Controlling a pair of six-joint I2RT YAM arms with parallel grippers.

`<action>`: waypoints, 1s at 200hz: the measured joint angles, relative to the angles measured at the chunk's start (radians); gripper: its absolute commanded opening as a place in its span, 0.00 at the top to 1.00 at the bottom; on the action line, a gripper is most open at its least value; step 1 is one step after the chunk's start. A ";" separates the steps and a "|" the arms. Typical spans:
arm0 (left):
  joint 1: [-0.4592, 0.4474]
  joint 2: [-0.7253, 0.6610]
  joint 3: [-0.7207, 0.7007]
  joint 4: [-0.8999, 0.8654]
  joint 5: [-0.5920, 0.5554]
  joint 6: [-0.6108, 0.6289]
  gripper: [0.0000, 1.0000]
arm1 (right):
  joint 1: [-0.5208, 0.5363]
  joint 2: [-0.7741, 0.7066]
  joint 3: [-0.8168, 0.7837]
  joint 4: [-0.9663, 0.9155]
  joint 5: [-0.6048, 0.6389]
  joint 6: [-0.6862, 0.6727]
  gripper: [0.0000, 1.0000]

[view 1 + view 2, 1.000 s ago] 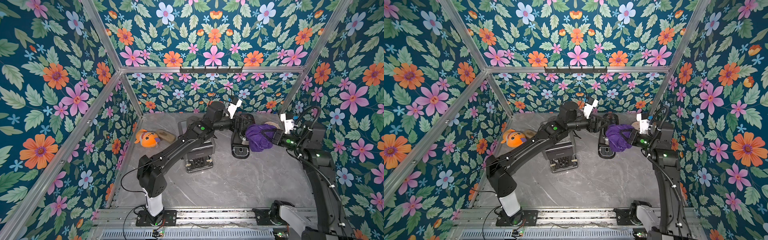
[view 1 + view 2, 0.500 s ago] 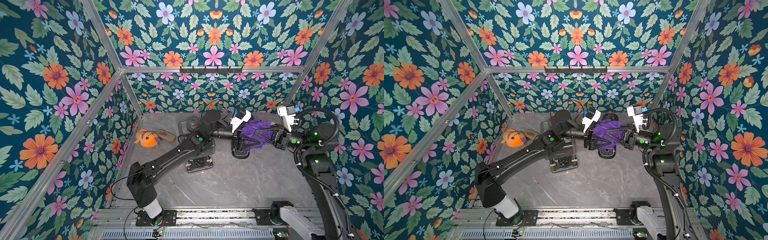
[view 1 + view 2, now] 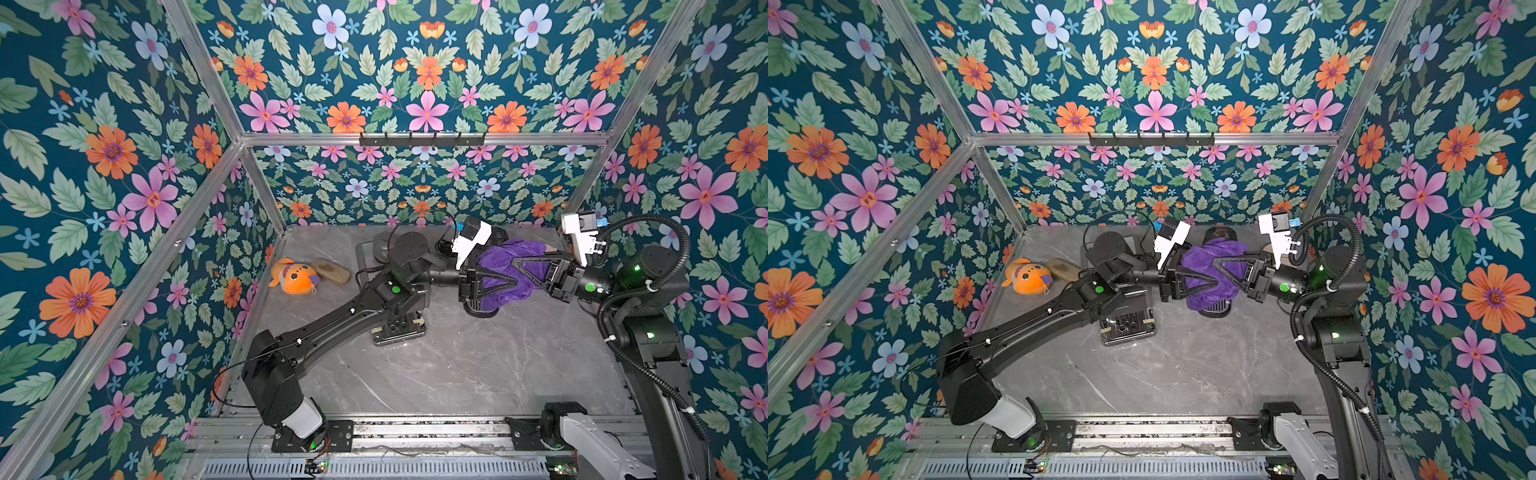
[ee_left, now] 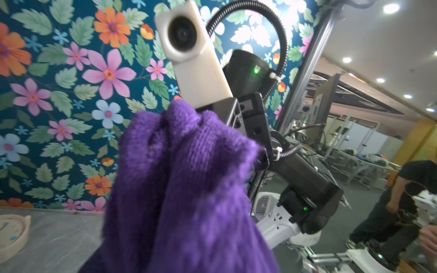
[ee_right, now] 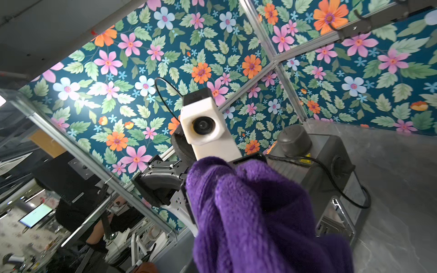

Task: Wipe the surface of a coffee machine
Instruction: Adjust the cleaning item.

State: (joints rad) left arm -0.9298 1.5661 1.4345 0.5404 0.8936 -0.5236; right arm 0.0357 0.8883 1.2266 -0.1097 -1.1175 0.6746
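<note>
A purple cloth [image 3: 515,251] [image 3: 1214,249] hangs bunched in the air above a black coffee machine [image 3: 482,309] [image 3: 1214,309] at the back right of the table. It covers most of the machine in both top views. My right gripper [image 3: 521,270] [image 3: 1221,266] reaches in from the right and is shut on the cloth. My left gripper [image 3: 503,286] [image 3: 1206,280] comes from the left, its jaws still part open around the same bunch. The cloth [image 4: 189,189] [image 5: 248,212] fills the lower middle of both wrist views and hides the fingertips.
A grey boxy appliance [image 3: 399,330] [image 5: 331,160] with a black cable stands under my left forearm, left of the coffee machine. An orange plush toy [image 3: 295,278] and a brown flat object [image 3: 330,270] lie at the back left. A pale clock [image 4: 10,234] lies by the right wall.
The right gripper lifted the cloth off the coffee machine. The left gripper swung over to it and its jaws closed in on the cloth.
</note>
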 measured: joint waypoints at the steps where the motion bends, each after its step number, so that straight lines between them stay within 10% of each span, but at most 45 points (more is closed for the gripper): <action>1: 0.001 -0.001 0.000 0.000 -0.002 0.000 0.62 | 0.000 0.000 0.000 0.001 0.000 0.000 0.97; 53: 0.001 -0.006 -0.009 0.026 -0.033 -0.079 1.00 | 0.000 0.007 0.016 0.010 0.019 0.026 0.94; 100: 0.006 -0.031 0.025 -0.031 -0.200 -0.082 1.00 | -0.004 -0.011 0.126 -0.198 0.186 -0.043 0.28; 165: 0.060 0.252 0.659 -0.698 -0.840 0.061 1.00 | -0.005 0.131 0.301 -0.600 0.663 -0.182 0.30; 200: 0.094 0.454 0.848 -0.966 -0.946 0.085 1.00 | -0.004 0.245 0.292 -0.632 0.709 -0.214 0.46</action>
State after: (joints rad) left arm -0.8360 2.0201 2.2829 -0.4259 -0.0528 -0.4389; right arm 0.0319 1.1328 1.5185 -0.7414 -0.4088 0.4606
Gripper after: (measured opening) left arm 0.149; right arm 0.593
